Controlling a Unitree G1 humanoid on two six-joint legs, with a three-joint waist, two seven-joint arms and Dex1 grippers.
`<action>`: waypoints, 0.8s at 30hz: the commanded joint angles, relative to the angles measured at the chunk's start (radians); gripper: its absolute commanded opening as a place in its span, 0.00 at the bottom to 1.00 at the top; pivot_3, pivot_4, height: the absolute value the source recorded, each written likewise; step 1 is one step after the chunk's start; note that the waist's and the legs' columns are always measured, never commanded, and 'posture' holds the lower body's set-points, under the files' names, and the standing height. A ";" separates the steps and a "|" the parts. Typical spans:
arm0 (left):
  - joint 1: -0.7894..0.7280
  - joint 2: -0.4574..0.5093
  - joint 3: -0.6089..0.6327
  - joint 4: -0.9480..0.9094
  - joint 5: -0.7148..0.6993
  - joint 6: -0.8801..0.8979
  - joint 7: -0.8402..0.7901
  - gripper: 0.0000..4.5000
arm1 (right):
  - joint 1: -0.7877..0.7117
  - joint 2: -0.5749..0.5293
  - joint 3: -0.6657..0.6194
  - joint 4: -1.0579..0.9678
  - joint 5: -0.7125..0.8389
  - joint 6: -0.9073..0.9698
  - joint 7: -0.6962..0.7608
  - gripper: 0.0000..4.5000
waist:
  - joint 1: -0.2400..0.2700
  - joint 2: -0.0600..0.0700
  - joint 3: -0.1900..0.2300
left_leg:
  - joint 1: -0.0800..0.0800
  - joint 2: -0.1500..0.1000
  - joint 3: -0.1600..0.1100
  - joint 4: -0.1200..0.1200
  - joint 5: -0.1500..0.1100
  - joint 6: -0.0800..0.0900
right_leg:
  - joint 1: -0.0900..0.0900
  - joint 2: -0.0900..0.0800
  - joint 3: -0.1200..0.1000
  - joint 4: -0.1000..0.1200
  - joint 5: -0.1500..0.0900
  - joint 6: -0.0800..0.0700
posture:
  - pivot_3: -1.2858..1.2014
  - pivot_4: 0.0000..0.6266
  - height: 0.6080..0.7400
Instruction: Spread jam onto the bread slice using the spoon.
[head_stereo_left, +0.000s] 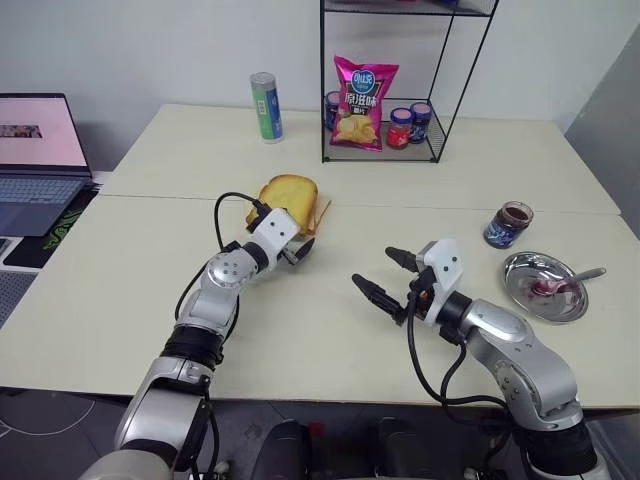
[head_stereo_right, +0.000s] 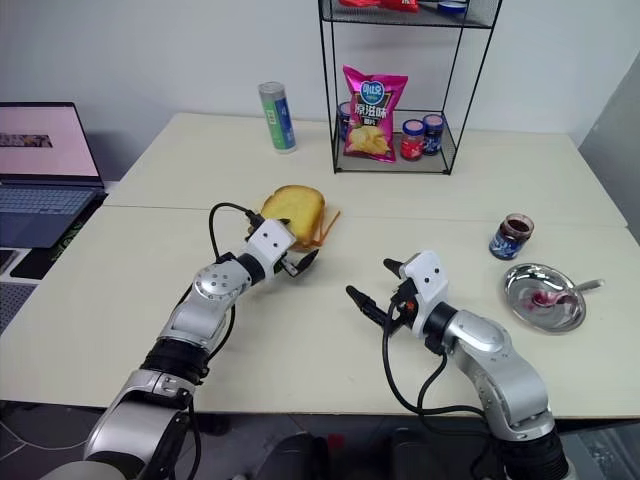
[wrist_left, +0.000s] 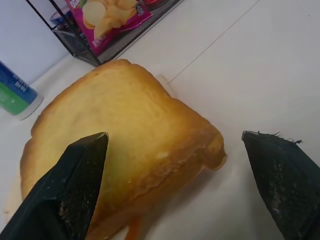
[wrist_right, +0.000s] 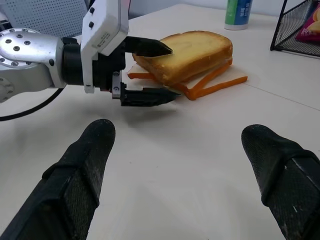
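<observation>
the bread slice (head_stereo_left: 290, 197) lies flat on the cream table (head_stereo_left: 330, 330) in front of the black wire rack (head_stereo_left: 385, 80), resting on top of thinner pale slices whose orange edges stick out beneath it, and its top face looks clean and golden, with no jam on it. the jam (head_stereo_left: 508, 224) sits in its open glass jar well off to the right of the table, and the spoon (head_stereo_left: 570, 283) lies in the small steel dish (head_stereo_left: 520, 296) just beside the jar, its bowl in a red smear and its handle running over the rim, pointing away to the right and slightly toward the far edge. so, judging from this, the spreading itself is not begun: the spoon has yet to be picked up, loaded and carried over. the left gripper (head_stereo_left: 297, 239) hovers at the near end of the bread with its jaws wide apart, one finger over the crust and one beside it, holding nothing. the right gripper (head_stereo_left: 385, 275) hangs over bare table between bread and dish, jaws also spread and empty, pointing toward the left one. the bread's long axis runs from the near left to the far right, rounded top away from the robot.
</observation>
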 joint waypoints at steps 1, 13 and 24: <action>-0.052 -0.002 0.025 0.014 0.002 -0.045 0.039 0.91 | -0.007 0.006 -0.006 -0.015 0.003 -0.020 -0.011 1.00 | 0.000 0.000 0.000 | 0.000 0.000 0.000 0.000 0.000 0.000 | 0.000 0.000 0.000 0.000 0.000 0.000 | 0.52 0.24 1.00; -0.058 -0.001 0.032 0.033 -0.015 -0.066 0.033 0.34 | 0.008 0.005 -0.002 0.027 -0.027 -0.067 -0.033 1.00 | -0.001 0.000 0.000 | 0.000 0.000 0.000 0.000 0.000 0.000 | 0.000 0.000 -0.001 0.001 0.000 0.000 | 0.52 0.24 1.00; 0.013 -0.033 0.011 -0.259 -0.181 -0.052 -0.170 0.01 | 0.055 -0.009 -0.050 0.016 -0.042 -0.072 -0.066 1.00 | 0.001 0.000 0.000 | -0.001 0.000 0.000 0.000 0.000 0.000 | 0.000 0.000 0.000 0.001 0.000 0.000 | 0.52 0.24 1.00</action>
